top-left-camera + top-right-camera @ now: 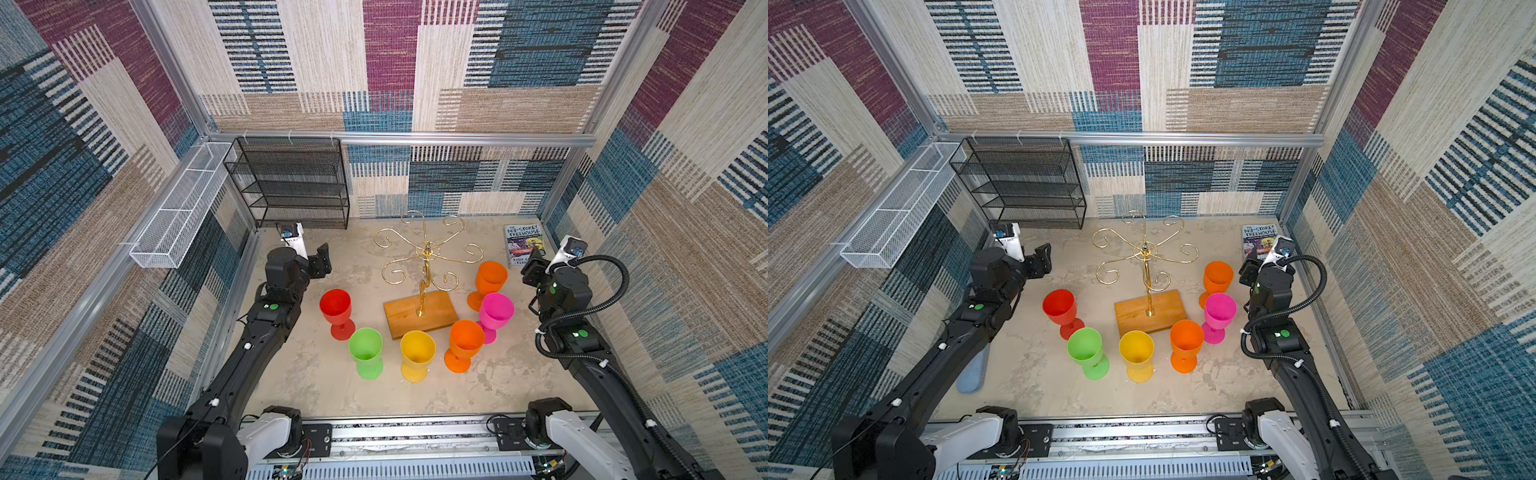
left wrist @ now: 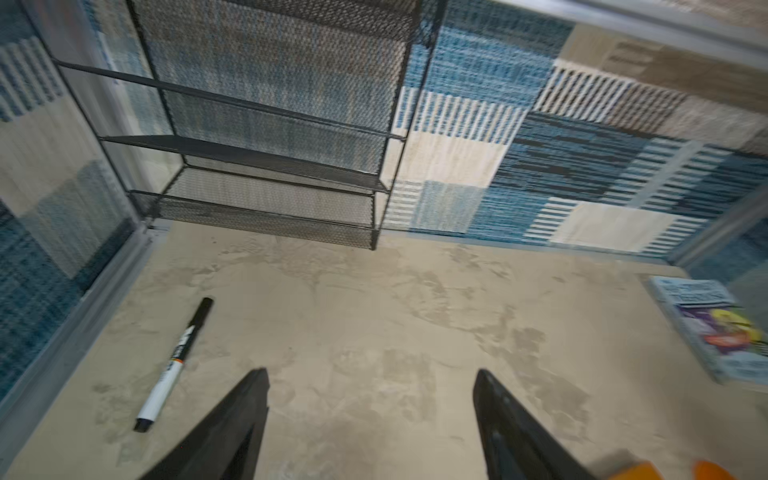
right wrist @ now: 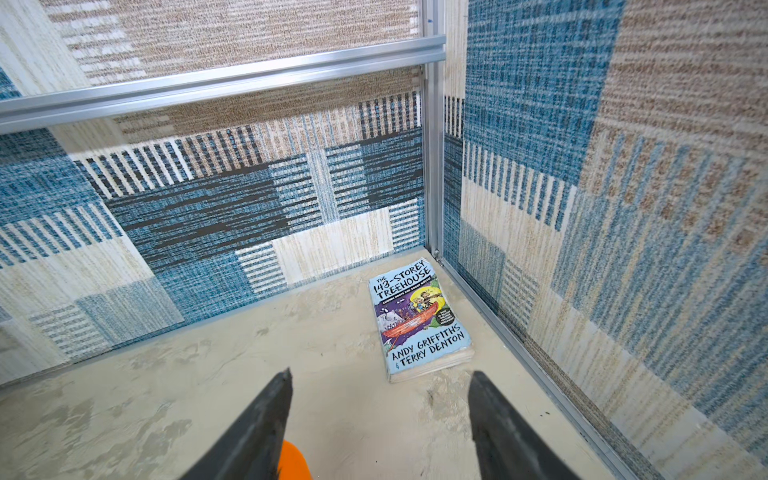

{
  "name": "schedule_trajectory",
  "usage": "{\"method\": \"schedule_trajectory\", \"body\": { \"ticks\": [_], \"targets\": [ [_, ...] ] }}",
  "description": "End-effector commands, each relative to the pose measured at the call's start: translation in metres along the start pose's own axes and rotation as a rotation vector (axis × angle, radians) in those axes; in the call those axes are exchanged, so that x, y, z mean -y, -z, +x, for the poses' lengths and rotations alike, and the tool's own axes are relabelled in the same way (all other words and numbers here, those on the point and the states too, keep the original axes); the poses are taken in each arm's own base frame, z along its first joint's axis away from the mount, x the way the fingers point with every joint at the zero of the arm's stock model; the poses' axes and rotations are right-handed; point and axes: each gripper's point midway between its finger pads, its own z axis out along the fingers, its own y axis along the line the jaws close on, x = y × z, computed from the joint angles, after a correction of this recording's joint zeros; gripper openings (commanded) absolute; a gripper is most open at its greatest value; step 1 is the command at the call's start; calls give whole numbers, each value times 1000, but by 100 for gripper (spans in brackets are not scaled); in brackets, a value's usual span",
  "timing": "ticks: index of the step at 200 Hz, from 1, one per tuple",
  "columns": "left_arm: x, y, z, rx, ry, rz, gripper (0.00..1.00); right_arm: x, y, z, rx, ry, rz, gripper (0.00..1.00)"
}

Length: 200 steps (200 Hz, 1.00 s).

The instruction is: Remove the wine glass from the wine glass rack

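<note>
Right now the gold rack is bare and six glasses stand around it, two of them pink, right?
Only one pink glass stands there; the two alike are the far orange glass and the near orange glass, as both top views show. The gold rack is bare, with six around it.

1. The book [image 2: 715, 332] ahead of the left claw [image 2: 370, 371], off to one side, is blurry, and the picture's edge cuts it off.
2. An orange cup [image 3: 293, 461] sits half hidden behind one finger of the right claw [image 3: 380, 371].
3. A blue thing [image 1: 971, 378] lies half under the left arm [image 1: 934, 353], well behind its claw. I cannot tell what it is.
</note>
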Motion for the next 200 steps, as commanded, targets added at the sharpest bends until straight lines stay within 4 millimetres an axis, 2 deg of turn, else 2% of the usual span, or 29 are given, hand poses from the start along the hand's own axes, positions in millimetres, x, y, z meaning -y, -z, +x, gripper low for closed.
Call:
{"method": "schedule_trajectory", "body": {
  "ticks": [1, 32, 78, 103, 148, 163, 179, 185, 200],
  "targets": [
    [-31, -11, 5, 58, -163, -177, 96, 3, -5, -11, 89, -24, 30, 69],
    [-45, -26, 49, -3, -194, -215, 98, 8, -10, 6, 73, -11, 49, 70],
    [-61, -37, 90, -43, -156, -203, 98, 16, -10, 19, 75, -27, 62, 71],
    [-69, -38, 91, -47, -158, -212, 98, 18, -13, 28, 71, -28, 62, 71],
    [-65, -38, 97, -88, -159, -170, 93, 15, -21, 47, 41, -8, 49, 71],
    [-64, -39, 110, -134, -160, -159, 93, 13, -26, 57, 25, -5, 38, 71],
    [-67, -42, 135, -163, -173, -162, 95, 10, -32, 70, -2, 5, 26, 71],
    [-74, -43, 136, -155, -176, -196, 98, 9, -33, 73, -3, 12, 20, 71],
    [-71, -43, 133, -126, -124, -159, 100, 8, -35, 81, 8, 29, 9, 71]
  ]
}}
